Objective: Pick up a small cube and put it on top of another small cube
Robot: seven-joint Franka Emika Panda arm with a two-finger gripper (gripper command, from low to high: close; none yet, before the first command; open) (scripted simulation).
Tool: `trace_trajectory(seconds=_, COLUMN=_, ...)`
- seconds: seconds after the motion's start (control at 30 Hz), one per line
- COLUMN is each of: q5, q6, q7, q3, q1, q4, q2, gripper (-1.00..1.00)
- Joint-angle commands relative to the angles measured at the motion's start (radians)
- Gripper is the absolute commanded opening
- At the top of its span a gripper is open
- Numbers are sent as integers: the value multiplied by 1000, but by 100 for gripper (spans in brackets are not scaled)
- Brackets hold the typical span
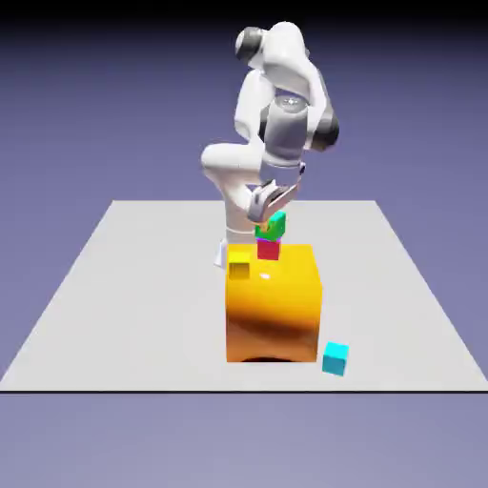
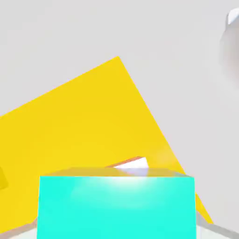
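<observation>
The green cube (image 1: 276, 228) is sitting directly above the magenta cube (image 1: 269, 249), at its top; whether the two are touching cannot be told. The tool (image 1: 262, 225) is reaching down over the green cube and partly covering it. In the hand view, the green cube is filling the bottom middle, its bright teal-tinted face showing between the fingertips (image 2: 217, 232). Whether the tool is grasping it or has released it, the pictures are not making clear.

The magenta cube is resting on the top of the big orange block (image 1: 273, 310), toward its far edge. The yellow cube (image 1: 239, 267) is resting on the same top, toward the exterior view's left and nearer the camera. The block is standing on the pale surface (image 1: 124, 305), and the cyan-blue cube (image 1: 335, 359) is lying on that surface near the block, toward the exterior view's right. The white arm (image 1: 284, 129) is bending over from behind.
</observation>
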Motion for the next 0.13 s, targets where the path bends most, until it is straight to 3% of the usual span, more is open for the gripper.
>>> trace_trajectory(seconds=0.0, q5=-8, q6=-44, q7=-1, q3=-10, q1=-2, q4=34, q2=-10, gripper=100)
trace_trajectory(seconds=0.1, q5=-27, q6=-152, q7=-3, q3=-36, q1=-7, q4=119, q2=-35, gripper=100)
